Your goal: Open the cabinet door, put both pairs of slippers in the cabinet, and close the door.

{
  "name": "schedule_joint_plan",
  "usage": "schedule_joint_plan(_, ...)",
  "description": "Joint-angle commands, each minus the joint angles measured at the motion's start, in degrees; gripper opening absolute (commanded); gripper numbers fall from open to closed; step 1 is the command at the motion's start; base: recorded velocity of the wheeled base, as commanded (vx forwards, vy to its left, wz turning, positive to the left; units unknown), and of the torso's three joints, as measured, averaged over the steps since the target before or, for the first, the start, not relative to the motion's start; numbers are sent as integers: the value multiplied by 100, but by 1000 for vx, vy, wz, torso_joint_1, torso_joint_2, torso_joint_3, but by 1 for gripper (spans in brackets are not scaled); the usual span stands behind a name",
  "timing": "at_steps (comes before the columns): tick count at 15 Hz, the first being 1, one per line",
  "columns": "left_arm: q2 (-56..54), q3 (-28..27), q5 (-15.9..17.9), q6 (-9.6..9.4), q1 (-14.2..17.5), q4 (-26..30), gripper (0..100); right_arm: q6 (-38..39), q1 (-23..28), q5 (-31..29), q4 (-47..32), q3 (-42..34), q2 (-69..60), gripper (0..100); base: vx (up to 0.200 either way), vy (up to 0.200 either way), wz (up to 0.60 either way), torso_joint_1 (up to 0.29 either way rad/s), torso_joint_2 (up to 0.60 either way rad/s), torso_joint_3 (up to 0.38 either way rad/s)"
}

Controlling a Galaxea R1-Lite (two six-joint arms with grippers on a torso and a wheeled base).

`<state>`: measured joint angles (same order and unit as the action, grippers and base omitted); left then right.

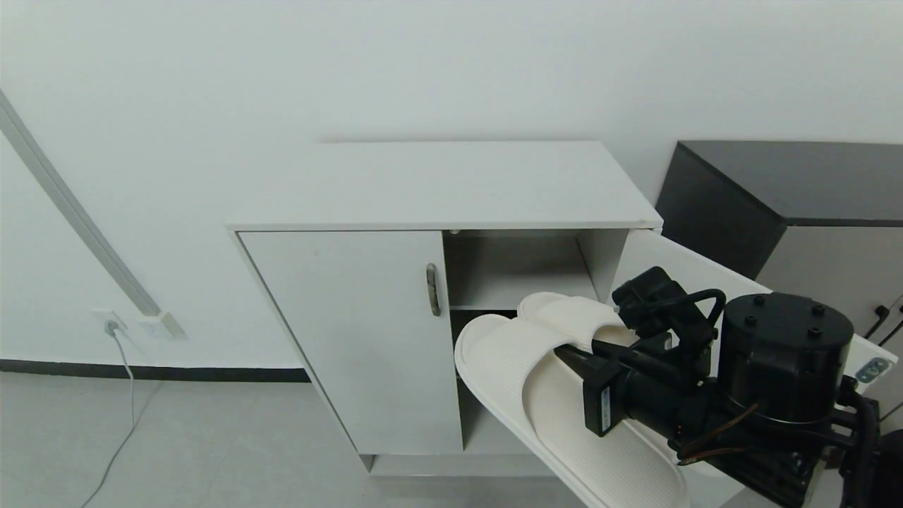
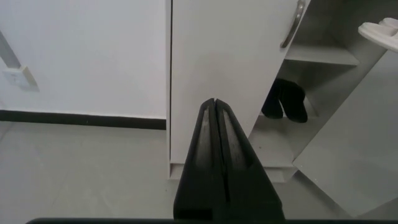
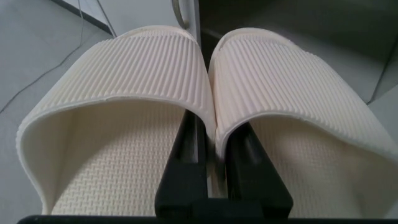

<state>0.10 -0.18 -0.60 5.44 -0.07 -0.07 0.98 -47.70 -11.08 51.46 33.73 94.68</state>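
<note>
Slippers: cream ribbed slippers (image 1: pixel 525 367), a pair side by side, held in the air before the open right half of the white wooden cabinet (image 1: pixel 437 187).
Right gripper (image 1: pixel 575 351): fingers clamped on the pair's touching inner edges.
Black slippers (image 2: pixel 285 102): inside, lower compartment.
Left gripper (image 2: pixel 216 107): fingers pressed together, empty, facing the closed left door (image 1: pixel 346 331).
Right door (image 1: pixel 677 264): swung open.
</note>
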Motion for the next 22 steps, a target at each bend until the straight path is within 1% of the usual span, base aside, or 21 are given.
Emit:
schedule_joint_plan(1,8,1,-2,1,-1,-1,0,-1,-2,1,5,-7,24,0,0,0,0,-193,515,320)
schedule_joint_plan(12,8,1,-2,10,-1,-1,0,-27,-2,1,5,-51,41,0,0,0,0,-153,480,330)
schedule_joint_plan(19,8,1,-2,10,-1,-1,0,-27,-2,1,5,-112,76,0,0,0,0,-52,445,383)
schedule_joint_plan(22,8,1,-2,10,-1,-1,0,-27,-2,1,5,-139,76,0,0,0,0,-1,149,152)
